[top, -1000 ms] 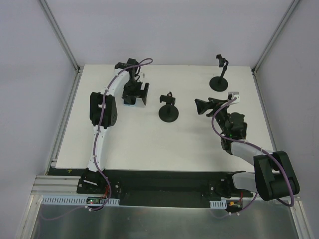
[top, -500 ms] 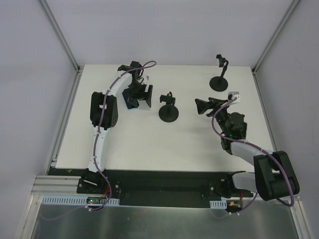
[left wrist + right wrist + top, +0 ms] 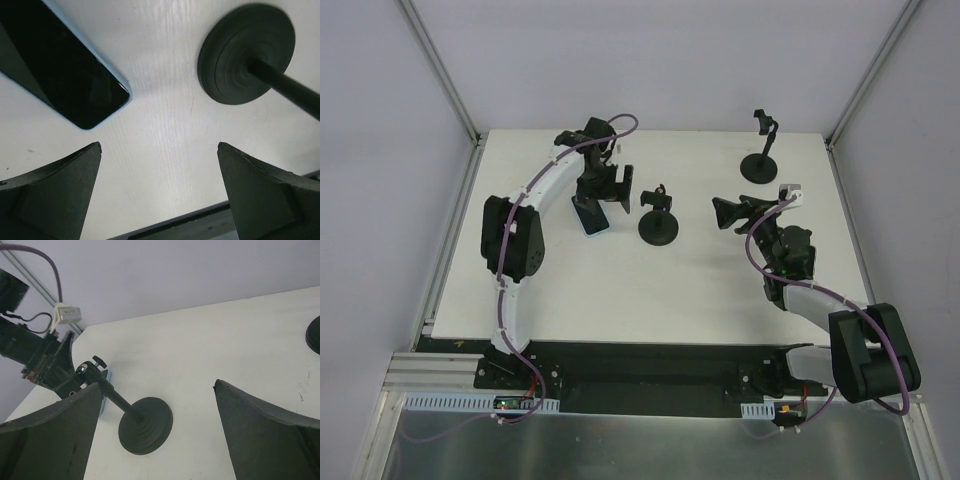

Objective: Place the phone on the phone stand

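Jaws of the left gripper (image 3: 159, 147) stand wide apart with nothing between them but bare table (image 3: 620, 290). It hangs over the gap between the phone (image 3: 60, 75) and the phone stand (image 3: 245, 55).

The phone lies flat on the table, screen up: dark glass with a light-blue case edge. It is just left of the phone stand, not touching it and not on it.

Visibility:
- Left wrist view: only one rounded end of the phone shows, the rest is cut off at the top-left frame edge. The phone stand shows its round base and the start of its stem. The stem runs off the right edge and the clamp head is out of frame.
- Top view: the phone's far end is hidden under the left gripper, only the near end sticks out.
- Right wrist view: the phone is just a thin blue sliver behind the stem.

The right gripper (image 3: 157, 385) is also spread wide and holds nothing. It is near the phone stand on its right, apart from it.

A second stand (image 3: 763, 160) sits at the far right of the table, well apart. Only a clipped edge of its base shows in the right wrist view. Clamp detail is too small to make out from above.
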